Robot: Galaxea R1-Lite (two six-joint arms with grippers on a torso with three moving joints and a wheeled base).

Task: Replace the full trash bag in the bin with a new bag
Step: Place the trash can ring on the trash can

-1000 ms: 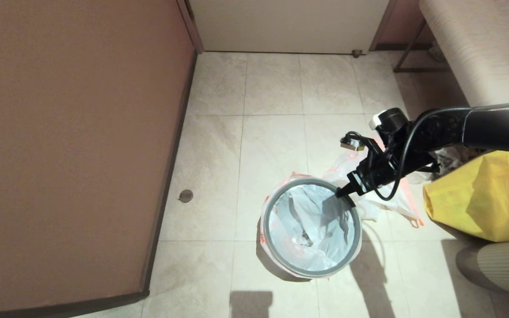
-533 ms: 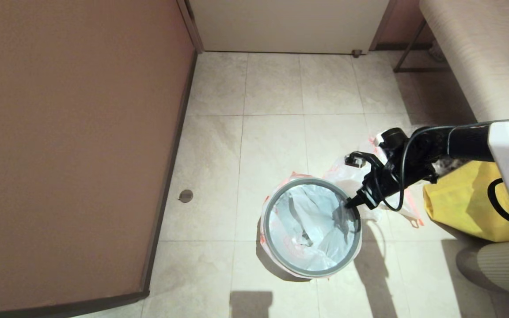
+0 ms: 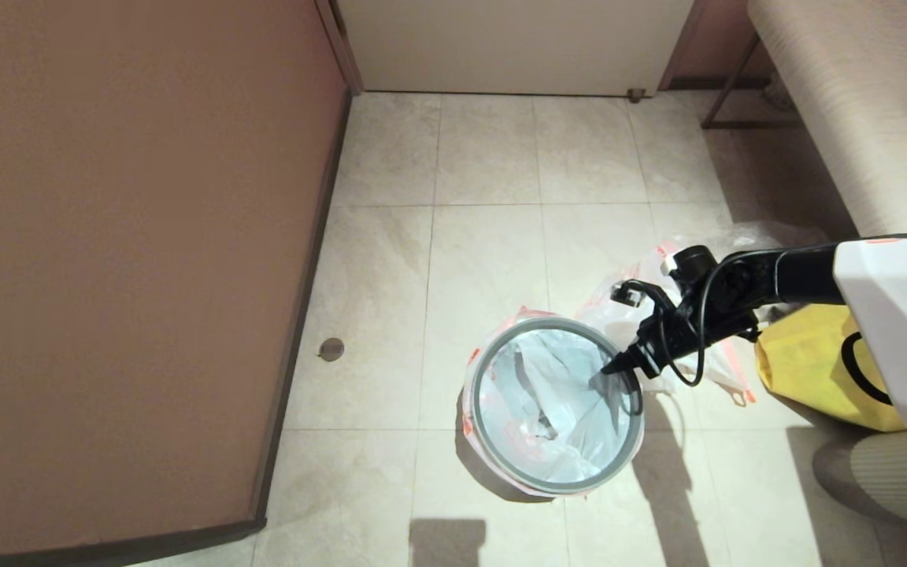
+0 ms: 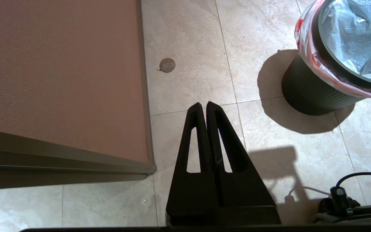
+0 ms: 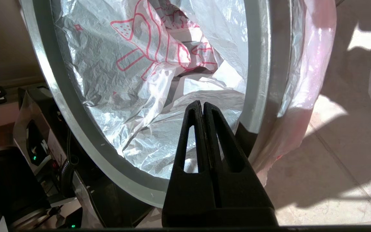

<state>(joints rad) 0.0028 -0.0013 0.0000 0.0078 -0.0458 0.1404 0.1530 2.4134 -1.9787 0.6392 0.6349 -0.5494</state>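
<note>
The black bin with its grey ring rim stands on the tiled floor, also in the left wrist view. The new bag, translucent white with red drawing, lines the bin, its orange-red hem folded out under the ring. The full trash bag lies on the floor just behind the bin, partly hidden by my right arm. My right gripper is shut and empty, its tips just inside the bin's right rim above the liner. My left gripper is shut on nothing, above bare tiles left of the bin.
A yellow fabric tote stands right of the bin, with a clear bag behind it. A brown wall panel runs along the left. A bench fills the back right. A round floor cap sits near the panel.
My right arm has dropped lower and drawn back toward me; its shut tips shifted slightly along the bin's right rim. Bin and bags have not moved.
</note>
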